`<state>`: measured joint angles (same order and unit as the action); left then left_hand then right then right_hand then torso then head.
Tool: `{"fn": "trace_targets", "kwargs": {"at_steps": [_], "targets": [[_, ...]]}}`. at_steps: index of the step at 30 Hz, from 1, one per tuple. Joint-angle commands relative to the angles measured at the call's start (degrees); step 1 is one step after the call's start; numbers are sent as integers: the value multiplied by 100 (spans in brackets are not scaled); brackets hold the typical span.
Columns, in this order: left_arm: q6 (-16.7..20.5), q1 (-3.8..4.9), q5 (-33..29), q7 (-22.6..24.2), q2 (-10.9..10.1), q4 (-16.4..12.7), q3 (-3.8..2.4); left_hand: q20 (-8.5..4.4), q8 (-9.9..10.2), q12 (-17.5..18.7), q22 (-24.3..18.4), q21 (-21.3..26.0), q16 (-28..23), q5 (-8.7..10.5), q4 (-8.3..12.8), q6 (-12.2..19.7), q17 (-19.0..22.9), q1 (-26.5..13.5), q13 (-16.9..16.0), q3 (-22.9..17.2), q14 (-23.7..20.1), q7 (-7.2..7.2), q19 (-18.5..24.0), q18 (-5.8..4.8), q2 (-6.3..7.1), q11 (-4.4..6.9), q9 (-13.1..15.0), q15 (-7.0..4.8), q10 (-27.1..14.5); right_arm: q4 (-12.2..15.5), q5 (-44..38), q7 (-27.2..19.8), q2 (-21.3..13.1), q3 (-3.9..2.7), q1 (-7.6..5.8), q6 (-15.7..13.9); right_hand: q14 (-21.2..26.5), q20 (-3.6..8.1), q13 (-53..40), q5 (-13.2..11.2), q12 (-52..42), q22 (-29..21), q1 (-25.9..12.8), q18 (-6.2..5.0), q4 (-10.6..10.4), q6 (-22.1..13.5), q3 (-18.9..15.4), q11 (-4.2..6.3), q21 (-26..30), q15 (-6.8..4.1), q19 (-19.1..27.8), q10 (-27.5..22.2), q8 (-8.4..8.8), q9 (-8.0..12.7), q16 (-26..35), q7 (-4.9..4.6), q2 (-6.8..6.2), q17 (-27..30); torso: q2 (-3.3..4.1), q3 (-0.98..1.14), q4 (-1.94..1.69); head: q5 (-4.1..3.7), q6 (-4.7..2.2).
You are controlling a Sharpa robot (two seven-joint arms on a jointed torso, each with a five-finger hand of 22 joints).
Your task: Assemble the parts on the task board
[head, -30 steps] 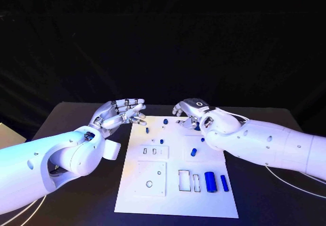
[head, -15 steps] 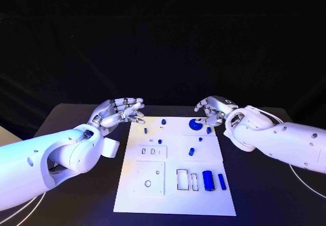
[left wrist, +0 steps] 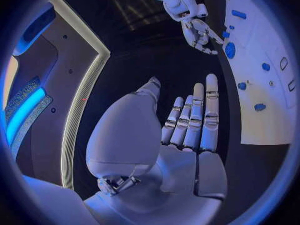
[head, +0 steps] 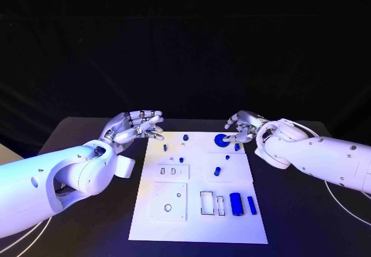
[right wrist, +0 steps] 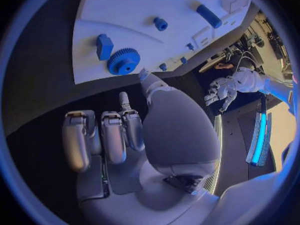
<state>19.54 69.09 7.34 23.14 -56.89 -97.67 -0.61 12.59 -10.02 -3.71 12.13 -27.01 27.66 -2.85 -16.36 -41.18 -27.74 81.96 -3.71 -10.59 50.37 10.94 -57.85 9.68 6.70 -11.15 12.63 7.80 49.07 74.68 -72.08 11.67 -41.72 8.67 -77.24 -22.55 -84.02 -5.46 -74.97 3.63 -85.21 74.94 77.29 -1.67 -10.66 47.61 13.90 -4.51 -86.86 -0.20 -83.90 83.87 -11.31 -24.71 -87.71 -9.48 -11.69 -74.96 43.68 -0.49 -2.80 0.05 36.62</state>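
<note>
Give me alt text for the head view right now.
A white task board lies on a black table with small blue parts on it. The right robot hand hovers beside a blue gear at the far edge; the left robot hand hangs empty off the far left corner.

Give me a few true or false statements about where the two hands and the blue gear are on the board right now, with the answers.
1. The blue gear lies on the task board near its far right corner. True.
2. The right hand holds the gear lifted clear of the board. False: the gear sits on the board, and the right wrist view shows the fingers off it.
3. The left hand holds nothing. True.
4. The left hand rests on the two blue cylinders. False: they lie at the board's near right, far from that hand, which is at the far left corner.
5. Both hands are at the board's far end. True.
</note>
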Motion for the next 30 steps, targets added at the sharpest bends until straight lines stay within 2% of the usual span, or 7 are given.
{"fn": "trace_targets", "kwargs": {"at_steps": [1, 7, 15, 19, 25, 30], "targets": [[-133, 6, -9, 19, 17, -4, -5, -14, -16, -28, 7, -35, 39, 2, 10, 10, -8, 5, -3, 27, -7, 255, 3, 66, -41, 0, -4, -17, 18, -87, 99, 179, 76, 2, 11, 241, -488, -34, -984, -16, -29, 1164, 34, 81, -6, -37, -48, -12, -44, 32, -476, 140, -23, 0, -40, -3, 31, -914, 7, -9, -18, -4, 24], [-145, 6, -2, -4, 16, 4, -5, -14, -13, -26, 8, -38, 42, 2, 10, 20, -10, 7, -2, 28, -6, 255, 2, 66, -40, 1, -7, -18, 16, -208, -4, 213, 212, 6, 56, 296, -503, -37, -996, -15, -39, 1224, 61, 95, -27, -29, -60, -9, -91, 33, -499, 149, -35, -1, -70, 1, 65, -1001, 23, 6, -19, 13, 52], [-159, 5, 5, -37, 14, 14, -5, -15, -6, -19, 10, -45, 49, 2, 12, 40, -15, 18, 0, 24, -8, 259, 2, 66, -46, -1, -12, -18, 8, -322, -72, 332, 307, 8, 114, 377, -505, -40, -1040, -18, -76, 1249, 95, 101, -57, 7, -51, -6, -111, 33, -507, 187, -64, -7, -79, 6, 128, -1021, 19, -1, -17, 17, 92], [-161, 5, 8, -40, 18, 13, -5, -18, -5, -11, 23, -74, 76, 0, 40, 42, -35, 111, 2, -44, -25, 260, 10, 64, -105, -4, -13, -17, 2, -376, -57, 368, 340, 8, 130, 414, -505, -40, -1055, -18, -89, 1247, 90, 101, -70, 20, -51, -6, -110, 33, -506, 200, -72, -8, -81, 6, 141, -1025, 21, 5, -16, 19, 103], [-154, 5, 9, -62, 18, 14, -5, -20, -5, -11, 30, -92, 91, 0, 54, 43, -45, 158, 2, -89, -36, 262, 18, 64, -134, -5, -14, -17, 4, -418, -89, 369, 368, 8, 139, 425, -501, -41, -1050, -19, -83, 1246, 86, 100, -98, 54, -34, -3, -108, 32, -504, 195, -93, -12, -78, 10, 189, -1009, 14, 2, -15, 28, 137], [-146, 5, 9, -74, 14, 18, -5, -21, -5, -10, 33, -100, 97, 0, 61, 44, -49, 177, 2, -108, -41, 263, 22, 63, -145, -6, -14, -17, 4, -452, -129, 355, 369, 8, 141, 453, -498, -39, -1057, -17, -87, 1245, 100, 99, -111, 104, 0, 5, -107, 27, -503, 200, -118, -15, -76, 20, 241, -1002, 17, 3, -13, 33, 128]]}}
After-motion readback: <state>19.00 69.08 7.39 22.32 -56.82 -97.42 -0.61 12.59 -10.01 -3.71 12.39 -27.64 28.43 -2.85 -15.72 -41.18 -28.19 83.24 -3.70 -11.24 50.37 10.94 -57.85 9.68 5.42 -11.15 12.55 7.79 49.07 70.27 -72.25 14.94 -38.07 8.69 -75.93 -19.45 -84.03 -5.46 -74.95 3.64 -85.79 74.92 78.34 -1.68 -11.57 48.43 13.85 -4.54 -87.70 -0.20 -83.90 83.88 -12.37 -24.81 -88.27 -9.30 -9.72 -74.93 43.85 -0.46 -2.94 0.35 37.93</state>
